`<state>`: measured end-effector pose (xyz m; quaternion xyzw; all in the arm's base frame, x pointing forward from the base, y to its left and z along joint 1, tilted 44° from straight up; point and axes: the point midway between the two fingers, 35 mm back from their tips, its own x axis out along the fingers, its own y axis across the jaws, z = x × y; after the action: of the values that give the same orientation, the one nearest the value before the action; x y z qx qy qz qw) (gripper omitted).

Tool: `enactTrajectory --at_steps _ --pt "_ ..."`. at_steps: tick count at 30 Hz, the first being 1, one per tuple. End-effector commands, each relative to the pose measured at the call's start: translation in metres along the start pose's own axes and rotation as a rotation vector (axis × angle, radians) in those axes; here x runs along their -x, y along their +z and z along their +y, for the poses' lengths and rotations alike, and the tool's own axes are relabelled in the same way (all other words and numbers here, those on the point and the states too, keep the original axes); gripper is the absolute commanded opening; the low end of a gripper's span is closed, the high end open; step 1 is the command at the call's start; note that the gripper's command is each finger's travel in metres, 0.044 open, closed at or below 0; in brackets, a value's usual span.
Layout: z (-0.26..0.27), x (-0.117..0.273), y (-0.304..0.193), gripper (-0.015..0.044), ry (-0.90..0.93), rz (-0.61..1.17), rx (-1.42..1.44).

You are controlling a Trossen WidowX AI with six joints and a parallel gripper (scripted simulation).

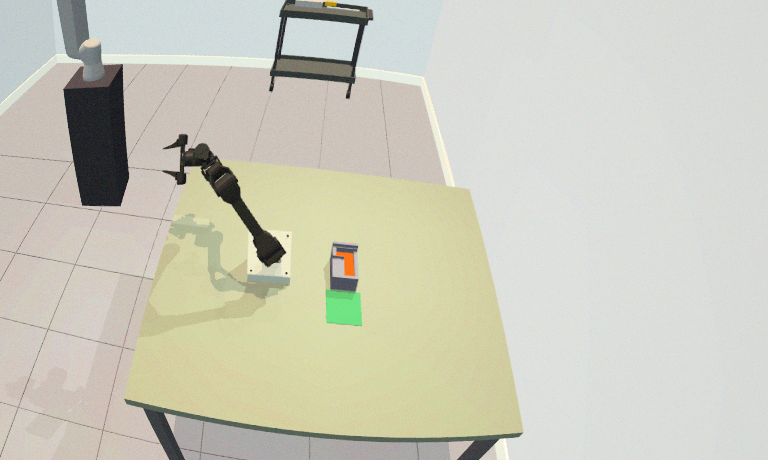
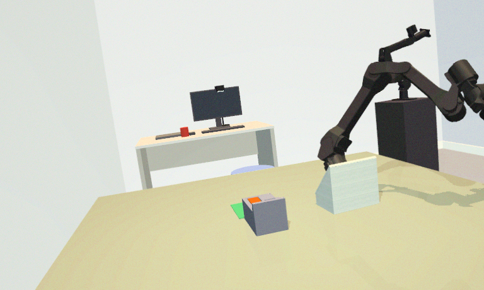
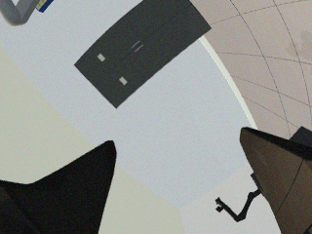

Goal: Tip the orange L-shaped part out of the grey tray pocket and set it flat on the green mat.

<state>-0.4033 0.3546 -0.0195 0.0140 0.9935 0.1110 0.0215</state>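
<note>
The orange part (image 1: 349, 264) (image 2: 254, 200) lies in the pocket of the grey tray (image 1: 343, 283) (image 2: 270, 217). In the top view its long leg runs toward the mat and its L-shaped end is at the far end; it looks level, with no end visibly raised. The green mat (image 1: 343, 308) (image 2: 237, 210) lies flat beside the tray, with nothing on it. My gripper (image 1: 163, 160) (image 3: 179, 140) is open and empty, high up beyond the table's left side in the top view, far from the tray and pointing away from it. The wrist view shows neither part nor tray.
The arm's pale base block (image 1: 269, 278) (image 2: 353, 186) stands on the table (image 1: 419, 342) (image 2: 160, 244), left of the tray in the top view. A black pedestal (image 1: 99, 144) (image 2: 406, 133) stands on the floor beyond the table. A desk with a monitor (image 2: 216, 104) is farther back.
</note>
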Motion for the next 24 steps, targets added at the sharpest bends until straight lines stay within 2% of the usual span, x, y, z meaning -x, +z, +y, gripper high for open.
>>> enactTrajectory --at_steps 1,5,8,9,11,17,24 --pt "0.003 0.003 0.003 0.0374 0.012 -0.007 0.000" --pt "0.036 0.031 0.018 0.0269 0.111 -0.088 0.003" --pt "0.078 0.081 0.043 0.0190 0.240 -0.214 0.032" --pt "0.089 0.094 0.049 0.0180 0.277 -0.257 0.035" --pt "0.113 0.129 0.065 0.0180 0.362 -0.366 0.039" --pt "0.149 0.269 0.109 0.0180 0.524 -0.772 0.033" --pt "0.124 0.435 0.133 0.0180 0.530 -1.242 -0.097"
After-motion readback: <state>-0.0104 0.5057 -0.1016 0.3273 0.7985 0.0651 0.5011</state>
